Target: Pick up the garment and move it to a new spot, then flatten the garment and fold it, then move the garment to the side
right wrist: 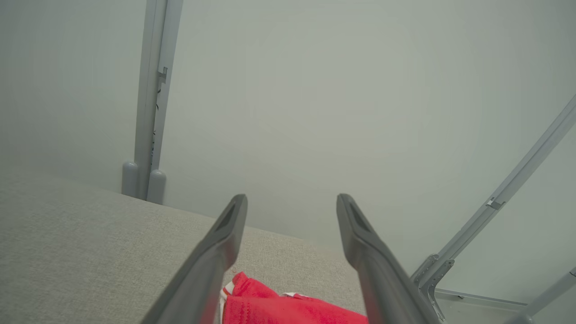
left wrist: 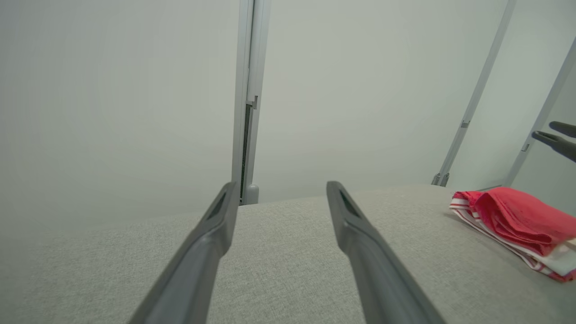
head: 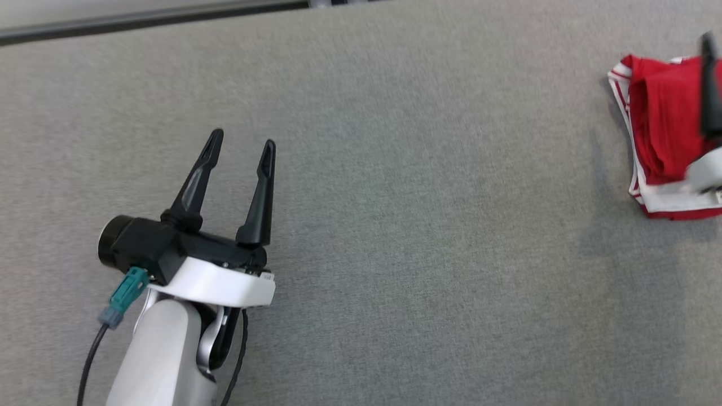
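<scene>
The head view's edge crops garment (head: 665, 118) and right gripper (right wrist: 292, 200).

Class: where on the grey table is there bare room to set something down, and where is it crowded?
Bare: the wide stretch of table between the left gripper and the red garment, back to the far edge. Crowded: the right side, where the right gripper hangs over the garment.

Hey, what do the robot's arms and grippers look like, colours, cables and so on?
The left gripper has two long, tapering black fingers on a black body, a white collar and a pale forearm. A teal connector with a black cable plugs into its side. The right gripper has matching dark fingers with slotted tips.
</scene>
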{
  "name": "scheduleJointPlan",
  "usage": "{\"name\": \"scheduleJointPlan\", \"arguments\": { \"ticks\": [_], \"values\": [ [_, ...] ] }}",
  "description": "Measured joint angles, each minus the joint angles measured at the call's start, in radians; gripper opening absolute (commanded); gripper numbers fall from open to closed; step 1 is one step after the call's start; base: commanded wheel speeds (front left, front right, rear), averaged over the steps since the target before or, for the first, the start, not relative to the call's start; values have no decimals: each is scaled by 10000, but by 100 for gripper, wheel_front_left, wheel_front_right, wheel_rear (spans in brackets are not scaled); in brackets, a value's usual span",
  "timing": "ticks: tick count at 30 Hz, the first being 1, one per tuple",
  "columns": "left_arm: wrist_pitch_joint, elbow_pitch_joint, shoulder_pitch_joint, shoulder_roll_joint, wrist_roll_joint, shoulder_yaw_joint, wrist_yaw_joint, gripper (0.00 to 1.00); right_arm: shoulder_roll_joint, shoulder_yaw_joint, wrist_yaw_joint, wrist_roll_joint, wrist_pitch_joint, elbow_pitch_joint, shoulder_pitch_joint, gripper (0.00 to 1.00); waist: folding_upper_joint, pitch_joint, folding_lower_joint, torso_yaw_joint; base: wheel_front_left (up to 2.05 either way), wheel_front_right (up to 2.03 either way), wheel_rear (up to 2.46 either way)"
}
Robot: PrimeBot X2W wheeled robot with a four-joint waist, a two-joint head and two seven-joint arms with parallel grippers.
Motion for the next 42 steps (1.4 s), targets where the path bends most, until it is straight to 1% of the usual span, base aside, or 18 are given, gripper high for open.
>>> {"name": "scheduleJointPlan", "arguments": {
  "ticks": [3, 5, 9, 12, 17, 19, 22, 24, 27, 29, 35, 42],
  "values": [
    [0, -36, 376, -21, -63, 107, 0, 100, 481, 265, 0, 257, -27, -692, 915, 100, 0, -561, 0, 232, 0, 0, 0],
    [0, -42, 615, -19, -261, 123, 13, 100, 773, 226, -2, 430, -33, -1110, 1446, 100, 0, -919, 1, 407, 0, 0, 0],
    [-2, -10, 1200, -25, -499, 121, 211, 100, 1536, 52, -2, 692, -44, -1948, 2613, 100, 0, -1640, 1, 759, 0, 0, 0],
    [-2, 96, 1672, -33, -502, 153, 332, 100, 1948, -84, 0, 665, -42, -2339, 3465, 100, 0, -2154, 1, 993, 0, 0, 0],
    [-2, 420, 2316, -29, -466, 276, 466, 100, 2851, -662, -2, 709, -44, -2932, 4675, 100, 0, -2866, 0, 1356, 0, 0, 0],
    [0, 516, 2565, -29, -548, 314, 629, 100, 3195, -702, -2, 706, -44, -3089, 5217, 100, 0, -3088, 0, 1479, 0, 0, 0],
    [-2, 568, 2758, -31, -596, 280, 746, 100, 3522, -915, -2, 616, -42, -3390, 5836, 100, 0, -3303, 0, 1661, 0, 0, 0],
    [-2, 594, 2880, -31, -616, 259, 784, 100, 3689, -1093, -4, 625, -42, -3503, 6168, 100, 0, -3400, 0, 1740, 0, 0, 0],
    [2, 786, 3056, -35, -786, 316, 869, 100, 3835, -1028, -6, 625, -44, -3461, 6526, 100, 0, -3482, 0, 1783, 0, 0, 0],
    [0, 784, 3069, -19, -621, 376, 857, 100, 3908, -999, -6, 627, -44, -3392, 6596, 100, 0, -3497, 0, 1776, 0, 0, 0],
    [-2, 633, 3100, -33, -629, 510, 869, 100, 3958, -1016, -8, 527, -42, -3511, 6583, 100, 0, -3532, 0, 1701, 0, 0, 0],
    [0, 794, 3128, -38, -874, 334, 696, 100, 3983, -993, -8, 414, -44, -3599, 6575, 100, 0, -3524, 0, 1701, 0, 0, 0]
  ]
}}
